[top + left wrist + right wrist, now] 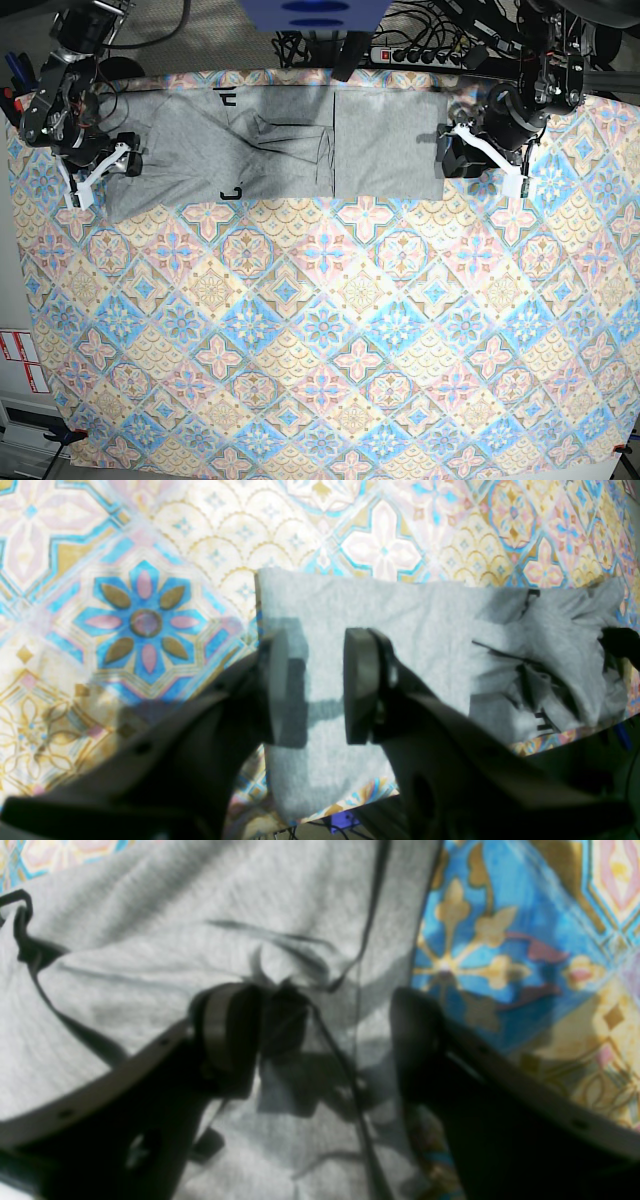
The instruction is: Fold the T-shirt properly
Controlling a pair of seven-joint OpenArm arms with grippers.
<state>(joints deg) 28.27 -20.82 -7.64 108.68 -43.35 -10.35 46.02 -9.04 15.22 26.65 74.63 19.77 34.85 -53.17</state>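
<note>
**Both pincers at the shirt's ends**

Left pincer hangs over the smooth end of the T-shirt, fingers apart, holding nothing. My right pincer is wide apart over the crumpled end. The shirt lies along the far edge of the tablecloth. I think I should pinch both edges cleanly, then lift together.

A pastel diamond-patterned tablecloth covers the bench. The grey T-shirt lies flat on the tablecloth along its far edge, partly folded, black lettering showing near its middle.
</note>
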